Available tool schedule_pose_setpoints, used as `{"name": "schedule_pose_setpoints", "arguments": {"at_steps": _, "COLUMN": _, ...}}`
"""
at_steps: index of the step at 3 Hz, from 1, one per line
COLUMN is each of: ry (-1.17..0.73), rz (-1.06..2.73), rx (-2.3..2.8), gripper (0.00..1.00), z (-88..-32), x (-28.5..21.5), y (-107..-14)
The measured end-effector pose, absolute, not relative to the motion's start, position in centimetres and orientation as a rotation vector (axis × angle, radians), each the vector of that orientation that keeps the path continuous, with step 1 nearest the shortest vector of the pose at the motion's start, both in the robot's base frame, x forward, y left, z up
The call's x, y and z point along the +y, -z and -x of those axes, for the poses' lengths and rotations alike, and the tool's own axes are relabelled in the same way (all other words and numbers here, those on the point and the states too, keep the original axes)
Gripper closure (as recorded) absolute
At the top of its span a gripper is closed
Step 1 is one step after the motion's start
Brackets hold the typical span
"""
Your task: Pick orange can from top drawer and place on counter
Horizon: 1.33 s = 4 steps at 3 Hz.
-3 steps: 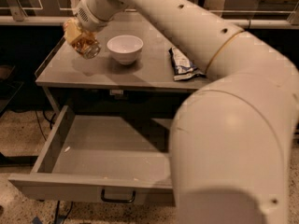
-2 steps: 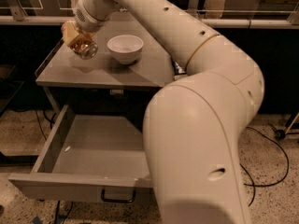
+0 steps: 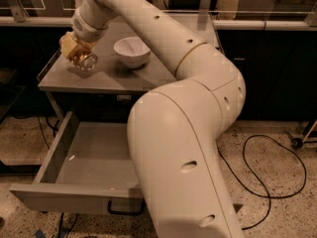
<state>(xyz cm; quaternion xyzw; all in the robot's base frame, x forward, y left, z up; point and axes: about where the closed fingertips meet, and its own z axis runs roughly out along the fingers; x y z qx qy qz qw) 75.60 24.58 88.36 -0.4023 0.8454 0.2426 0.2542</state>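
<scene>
Can (image 3: 87,60) held over bench (image 3: 101,81), drawer (image 3: 84,157) open below

The end effector (image 3: 78,52) grips the can low over the bench's far-left part, left of the bowl (image 3: 132,51). The can hangs directly beneath it, tilted, silver end facing near-right. Contact with the bench cannot be told; no label is legible.

Counter (image 3: 148,77) bears white bowl (image 3: 132,51); fingers (image 3: 70,43) hold orange can (image 3: 85,59) over it.

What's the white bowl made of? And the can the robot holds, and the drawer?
The bowl looks like glazed ceramic or plastic: smooth, glossy white. The orange can, held by the gripper over the counter, looks metal: shiny silver end. The top drawer looks like matte grey sheet metal.
</scene>
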Motion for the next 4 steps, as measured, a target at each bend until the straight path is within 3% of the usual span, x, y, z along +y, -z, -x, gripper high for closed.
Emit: {"name": "schedule_pose_setpoints", "arguments": {"at_steps": 4, "ry": -0.622, "rz": 1.175, "rx": 2.39, "gripper": 1.0, "z": -75.2, "x": 27.4, "y": -84.6}}
